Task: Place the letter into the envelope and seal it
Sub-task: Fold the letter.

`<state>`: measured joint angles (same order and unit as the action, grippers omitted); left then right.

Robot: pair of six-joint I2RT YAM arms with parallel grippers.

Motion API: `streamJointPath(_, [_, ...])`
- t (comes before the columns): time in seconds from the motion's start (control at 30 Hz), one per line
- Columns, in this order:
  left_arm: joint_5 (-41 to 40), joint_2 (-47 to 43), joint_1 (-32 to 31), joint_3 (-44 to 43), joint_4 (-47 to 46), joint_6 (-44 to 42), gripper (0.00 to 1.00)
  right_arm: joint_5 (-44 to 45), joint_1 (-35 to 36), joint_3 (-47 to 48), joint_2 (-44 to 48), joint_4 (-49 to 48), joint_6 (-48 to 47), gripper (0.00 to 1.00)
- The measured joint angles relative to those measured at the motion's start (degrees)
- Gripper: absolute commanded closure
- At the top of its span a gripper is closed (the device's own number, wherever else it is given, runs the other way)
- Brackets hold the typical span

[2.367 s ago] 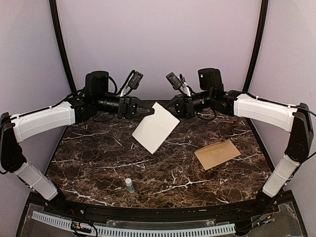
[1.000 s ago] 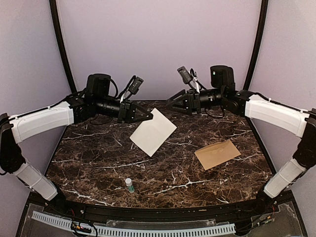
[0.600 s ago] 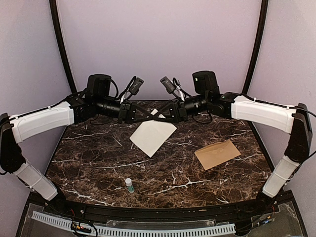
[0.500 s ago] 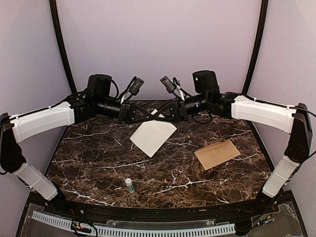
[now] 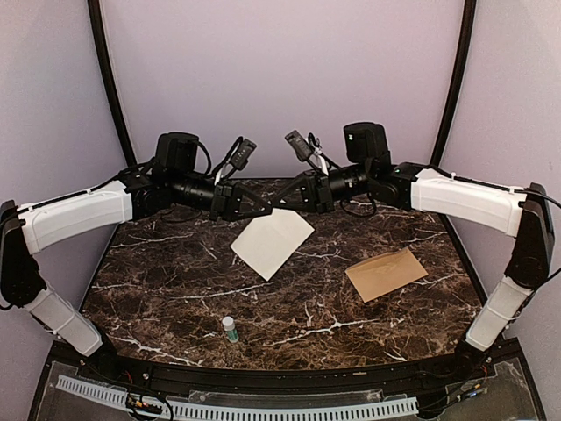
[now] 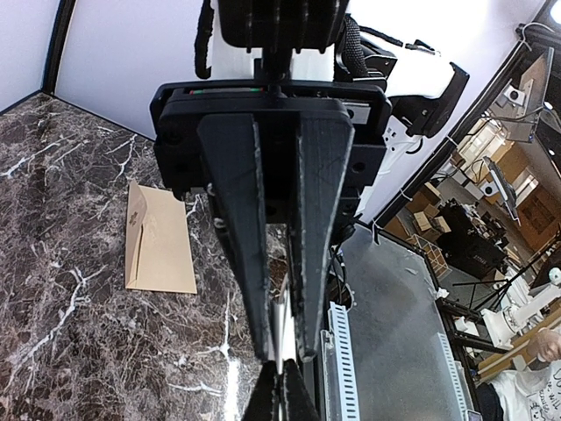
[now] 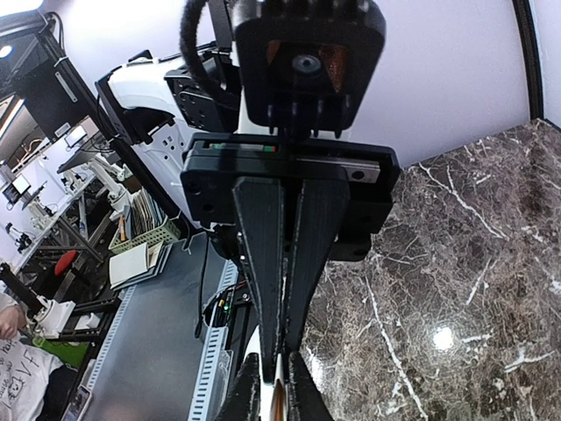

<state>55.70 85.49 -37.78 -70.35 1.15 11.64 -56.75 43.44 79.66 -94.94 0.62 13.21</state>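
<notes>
Envelope (image 5: 386, 274) position: the tan kraft envelope is laid flat on the right half of the dark marble table (image 5: 175, 281), well apart from both grippers and touched by neither. Whether its flap is open or folded down cannot be told.

The left arm (image 5: 74, 215) and the right arm (image 5: 465, 197) are reached inward from the table's sides, and their wrists are brought nose to nose over the far middle of the surface.

The letter (image 5: 272, 241), a pale rectangular sheet, is located at centre table, turned diagonally, to the left of the envelope. Its far corner is raised to the meeting point of the two tools, while its near corner is directed toward the table's front edge.

The left gripper (image 6: 280, 399) is clenched on the thin edge of the letter. The right gripper (image 7: 272, 395) is seen in the left wrist view with its fingers closing on the same white edge, but the sheet is still held by the left gripper only.

A small greenish bottle (image 5: 229, 328) with a white cap is stood upright near the front edge, well apart from the letter.
</notes>
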Motion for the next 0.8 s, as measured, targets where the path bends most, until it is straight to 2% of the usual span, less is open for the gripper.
streamJointPath(0.17, [-0.02,0.00,-0.02,0.00,0.26,-0.09,1.00,-0.04,0.02,0.02,0.00,-0.44,0.24,1.00])
streamJointPath(0.4, [0.20,0.00,-0.02,0.00,0.26,-0.11,1.00,0.02,0.02,0.02,0.00,-0.37,0.39,1.00])
streamJointPath(0.63, [-0.28,0.00,0.00,0.00,0.59,-0.39,0.54,0.15,0.02,0.02,0.00,-0.55,0.37,1.00])
streamJointPath(0.73, [-0.81,0.02,-0.02,0.00,1.46,-0.96,0.47,0.46,0.00,0.02,0.02,-0.55,0.35,1.00])
streamJointPath(0.8, [-1.66,0.02,-0.02,-0.02,2.95,-1.81,0.52,0.83,-0.13,0.02,0.02,-0.55,0.35,1.00])
